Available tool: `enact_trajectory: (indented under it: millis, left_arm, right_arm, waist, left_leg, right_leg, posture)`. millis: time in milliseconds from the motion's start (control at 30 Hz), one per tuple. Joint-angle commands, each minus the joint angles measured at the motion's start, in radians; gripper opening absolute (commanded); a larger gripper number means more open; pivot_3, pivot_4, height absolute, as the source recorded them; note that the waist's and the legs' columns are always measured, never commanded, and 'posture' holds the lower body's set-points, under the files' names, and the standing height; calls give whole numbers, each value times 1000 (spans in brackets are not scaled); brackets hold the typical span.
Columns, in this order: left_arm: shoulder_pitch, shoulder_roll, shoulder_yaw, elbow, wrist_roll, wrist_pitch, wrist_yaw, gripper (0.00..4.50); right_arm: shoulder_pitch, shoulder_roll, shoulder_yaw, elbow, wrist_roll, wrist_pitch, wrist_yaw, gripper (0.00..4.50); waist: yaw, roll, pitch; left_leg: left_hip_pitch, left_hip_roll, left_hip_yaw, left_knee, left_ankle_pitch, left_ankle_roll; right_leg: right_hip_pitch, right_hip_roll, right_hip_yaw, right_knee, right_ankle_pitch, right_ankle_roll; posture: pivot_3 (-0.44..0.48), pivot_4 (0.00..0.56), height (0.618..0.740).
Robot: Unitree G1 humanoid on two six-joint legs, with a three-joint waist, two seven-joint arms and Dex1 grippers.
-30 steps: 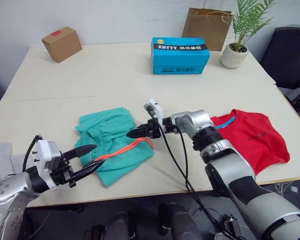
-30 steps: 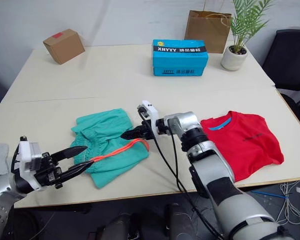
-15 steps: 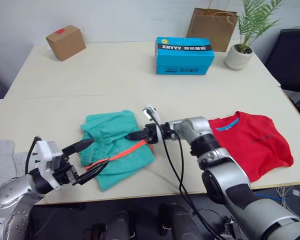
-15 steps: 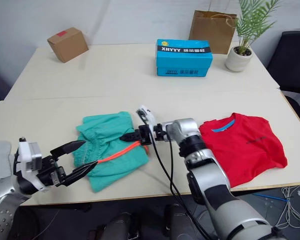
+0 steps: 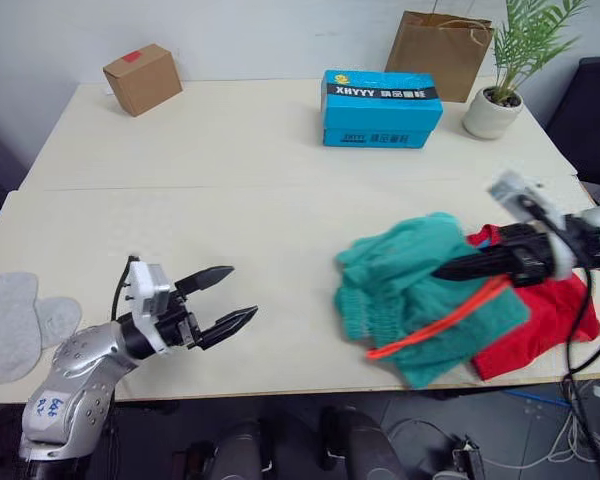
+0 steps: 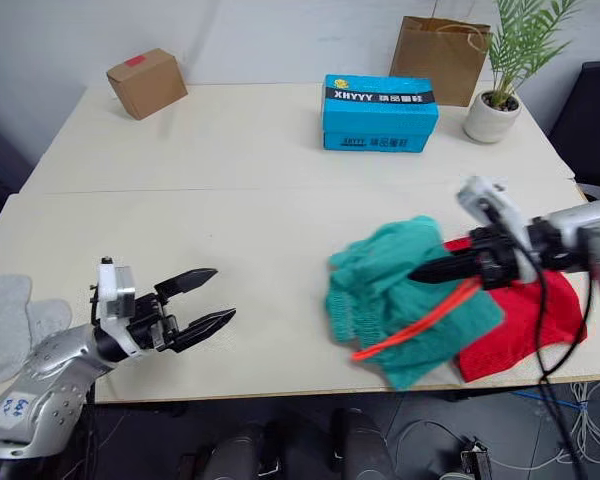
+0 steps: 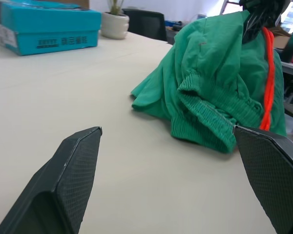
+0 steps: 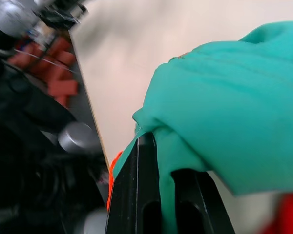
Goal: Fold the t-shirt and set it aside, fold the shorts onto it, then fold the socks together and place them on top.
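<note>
From my seat the left tool [image 5: 226, 296] sits low in the lower left of the head view, fingers spread wide and gripping nothing, hovering over bare tabletop [image 5: 240, 190]. Just off to its left, at the left edge of the frame, I see the socks [image 5: 15, 320], two grey shapes lying flat side by side on the tabletop, well apart from the clothes.

Over in the lower right, the right tool [image 5: 450, 270] is clamped on the shorts [image 5: 415, 295]. In the right wrist view I can see teal cloth pinched between its black fingers [image 8: 136, 195]. The shorts hang bunched up, with the orange-red drawstring [image 5: 435, 325] looping down the front. Their right side overlaps the t-shirt [image 5: 540, 315], which lies on the tabletop at the right edge with red peeking out from under and behind the teal. In the left wrist view the gathered waistband touches the tabletop.

Farther back, upper part of the frame: a blue box [image 5: 382, 95] in the middle, a small cardboard box [image 5: 142, 78] upper left, a brown paper bag [image 5: 438, 50] and a potted plant [image 5: 500, 95] upper right.
</note>
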Motion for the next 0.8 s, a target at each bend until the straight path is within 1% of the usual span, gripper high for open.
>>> enact_trajectory:
  millis: [33,133,200,300,400,500,600,700,733,800]
  left_arm:
    - [2,18,1,-12,-5,-7,-26,4500]
    - [13,33,1,-18,-17,15,-38,4500]
    - [26,44,6,-21,-16,20,-49,4500]
    - [43,67,22,-31,-29,37,-62,4500]
    - [50,81,38,-33,-34,42,-65,4500]
    - [59,87,49,-40,-39,48,-60,4500]
    - [71,95,61,-47,-43,55,-62,4500]
    - [75,98,71,-46,-41,53,-59,4500]
    - [75,97,71,-47,-40,52,-58,4500]
    - [78,94,71,-49,-38,51,-58,4500]
  right_arm:
    - [2,-126,20,92,-54,-119,79,27]
    - [-2,-192,81,202,-134,-241,94,27]
    - [-16,-201,106,294,-190,-311,94,27]
    - [-53,-203,164,482,-321,-429,93,27]
    - [-86,-211,218,598,-360,-475,94,27]
    - [-154,-166,219,741,-412,-524,86,27]
    - [-166,-103,202,875,-472,-694,18,27]
    - [-164,-55,193,949,-520,-780,-23,27]
    - [-163,-40,189,958,-527,-772,-23,27]
    - [-166,-6,154,984,-524,-774,-66,27]
  waist:
    - [1,0,0]
    - [5,1,1]
    - [3,1,1]
    - [4,2,1]
    - [6,3,2]
    - [5,6,3]
    - [1,6,3]
    - [2,7,4]
    - [2,7,4]
    - [2,7,4]
  left_leg:
    - [0,0,0,0,0,0]
    - [-1,0,1,0,3,-5]
    - [-1,0,1,1,3,-5]
    - [-2,0,2,2,3,-5]
    - [-3,0,2,2,3,-5]
    - [-3,0,3,3,4,-5]
    - [-3,0,3,4,4,-5]
    - [-3,0,3,5,4,-6]
    - [-3,0,4,6,4,-6]
    - [-3,0,4,8,4,-6]
  right_leg:
    - [0,0,0,0,0,0]
    - [-2,0,0,0,0,0]
    - [-2,0,0,0,0,0]
    - [-2,0,1,0,0,0]
    - [-4,0,1,1,0,0]
    - [-5,0,2,1,0,0]
    - [-5,1,2,2,0,0]
    - [-4,1,2,4,0,0]
    - [-5,1,2,5,0,0]
    - [-5,0,3,7,0,0]
  posture:
    - [0,150,740]
    - [0,150,740]
    - [0,150,740]
    - [0,150,740]
    - [0,150,740]
    - [0,150,740]
    - [0,150,740]
    - [0,150,740]
    - [0,150,740]
    - [0,150,740]
